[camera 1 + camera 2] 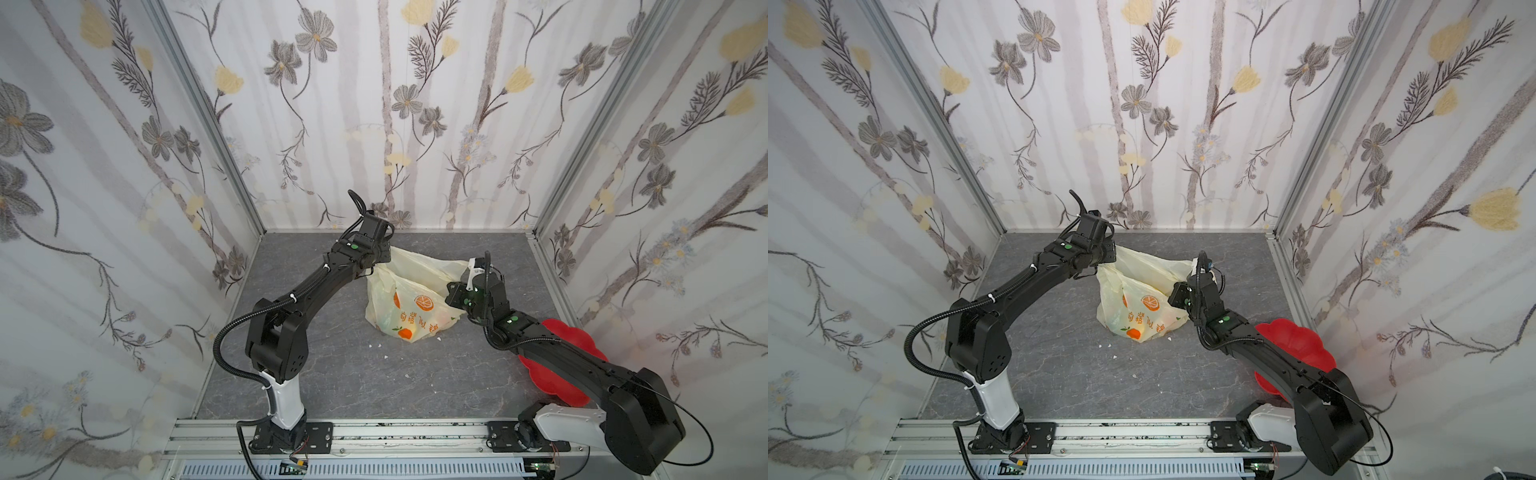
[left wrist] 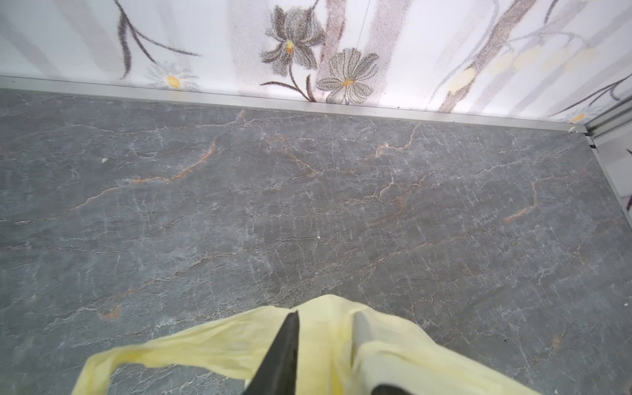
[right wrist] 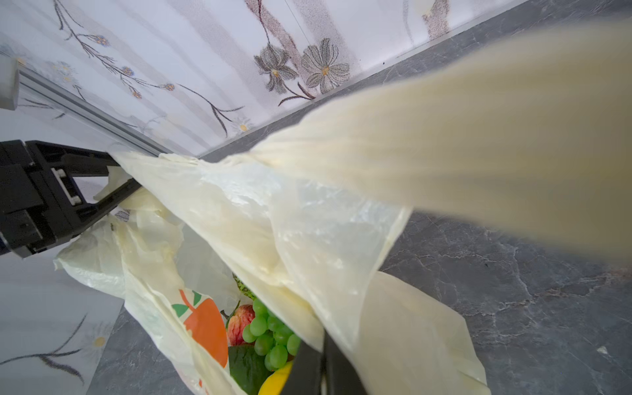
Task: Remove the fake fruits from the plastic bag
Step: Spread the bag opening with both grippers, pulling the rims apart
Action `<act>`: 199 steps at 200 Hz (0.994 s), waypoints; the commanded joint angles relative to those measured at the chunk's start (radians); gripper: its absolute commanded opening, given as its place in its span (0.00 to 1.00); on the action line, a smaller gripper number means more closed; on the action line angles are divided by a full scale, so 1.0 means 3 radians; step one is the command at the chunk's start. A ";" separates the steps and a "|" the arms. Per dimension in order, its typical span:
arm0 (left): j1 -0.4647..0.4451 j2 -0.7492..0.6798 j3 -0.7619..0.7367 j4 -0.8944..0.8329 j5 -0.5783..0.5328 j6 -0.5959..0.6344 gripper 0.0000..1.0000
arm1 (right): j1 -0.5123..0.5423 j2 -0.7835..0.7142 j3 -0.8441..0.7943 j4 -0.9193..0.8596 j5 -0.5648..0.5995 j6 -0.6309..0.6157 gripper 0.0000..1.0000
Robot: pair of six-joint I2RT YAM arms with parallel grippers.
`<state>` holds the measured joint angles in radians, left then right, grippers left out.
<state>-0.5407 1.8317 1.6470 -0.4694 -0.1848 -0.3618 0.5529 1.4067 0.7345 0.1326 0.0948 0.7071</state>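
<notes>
**Red flower-shaped dish** (image 1: 577,345): nearest item, on the right of the tabletop, partly covered by the right arm and well apart from the bag.

**Plastic bag** (image 1: 409,307): pale yellow with orange prints. It stands mid-table, its body slumped on the surface and its mouth drawn upward.

**Fake fruits** (image 3: 270,342): all are seen inside the bag, at its bottom. A green grape bunch (image 3: 273,331), a reddish fruit (image 3: 239,323) and a yellow fruit (image 3: 275,381) are made out in the right wrist view. None is seen on the table.

**Right gripper** (image 3: 323,367): clamped tight on the bag's right rim, directly above the fruits and the nearer tool to them.

**Left gripper** (image 3: 126,174): farthest item, at the bag's far-left corner. Its jaws stand apart with a loop handle (image 2: 205,342) draped across a finger. A real hold is probably not being made.

**Governing relation**: the mouth's long axis is stretched from far-left to near-right between the two grippers. The fruits lie below that line, toward the right-hand end.
</notes>
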 commanded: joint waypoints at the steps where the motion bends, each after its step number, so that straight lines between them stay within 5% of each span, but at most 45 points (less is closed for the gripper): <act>1: -0.0129 -0.0159 -0.0049 0.0056 -0.0177 0.0033 0.48 | 0.0051 0.0020 -0.0047 0.0197 -0.0115 0.0114 0.00; 38: -0.0449 -0.0634 -0.0275 0.0025 -0.0570 -0.0070 0.70 | 0.0242 -0.0030 0.0003 0.0106 0.0108 0.0016 0.00; 91: -0.0860 -0.0441 -0.0141 -0.0318 -0.0848 -0.0186 0.70 | 0.0525 -0.0104 0.0037 -0.0030 0.0445 -0.0056 0.00; 199: -0.0627 -0.0076 -0.0553 -0.0428 -0.0972 -0.0474 0.73 | 0.0571 -0.0235 0.0004 -0.0101 0.0826 -0.0071 0.00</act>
<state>-0.7319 1.8248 1.5291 -0.5835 -0.4480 -0.4648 0.7322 1.3411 0.7368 0.0868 0.2863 0.6762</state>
